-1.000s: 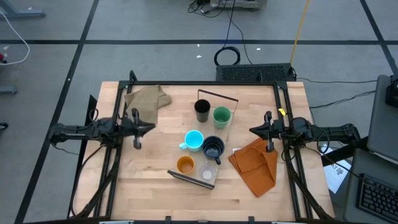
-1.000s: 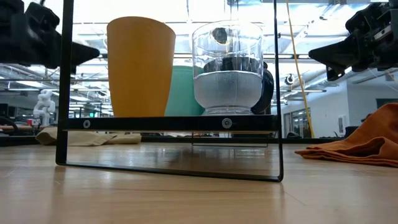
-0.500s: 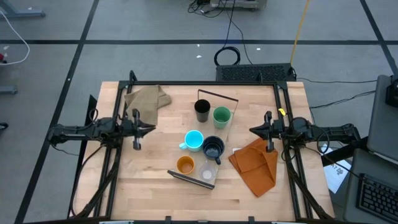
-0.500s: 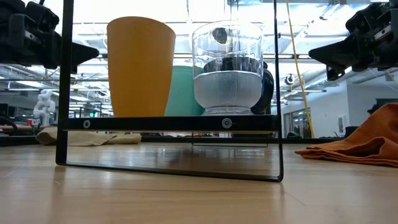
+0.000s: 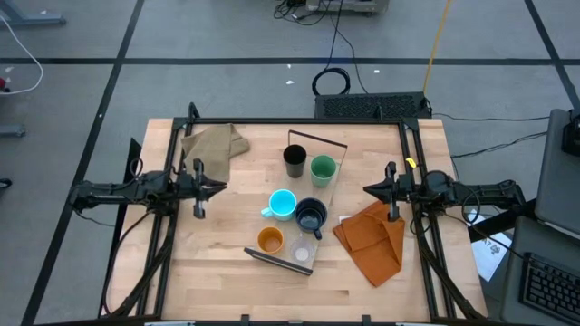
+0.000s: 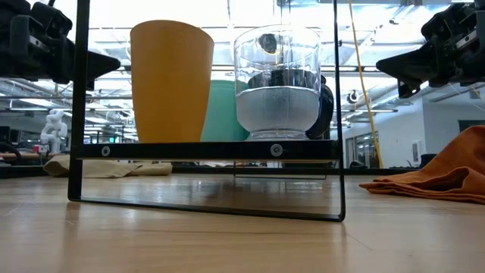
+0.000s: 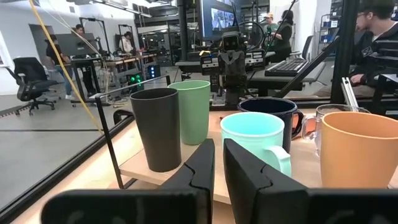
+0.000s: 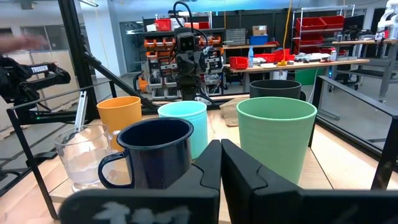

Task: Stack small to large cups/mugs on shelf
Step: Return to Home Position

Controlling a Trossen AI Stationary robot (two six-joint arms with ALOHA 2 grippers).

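The shelf (image 5: 323,190) lies slantwise across the middle of the table (image 5: 227,285), with a thin dark strip (image 6: 78,98) upright at each short end. All six cups stand on it in pairs: the black cup (image 5: 294,160) and green cup (image 5: 323,167) at the far end, the light-blue mug (image 5: 283,204) and navy mug (image 5: 311,215) in the middle, the orange cup (image 5: 270,240) and clear cup (image 5: 302,254) at the near end. Bare wood runs along the table's near edge and between the shelf and the left side. On the right an orange cloth (image 5: 372,237) lies just beside the shelf; a tan cloth (image 5: 213,143) sits in the far left corner, well apart. The left gripper (image 7: 219,144) hangs at the left edge and the right gripper (image 8: 221,144) at the right edge, each facing the shelf, fingers drawn together and holding nothing
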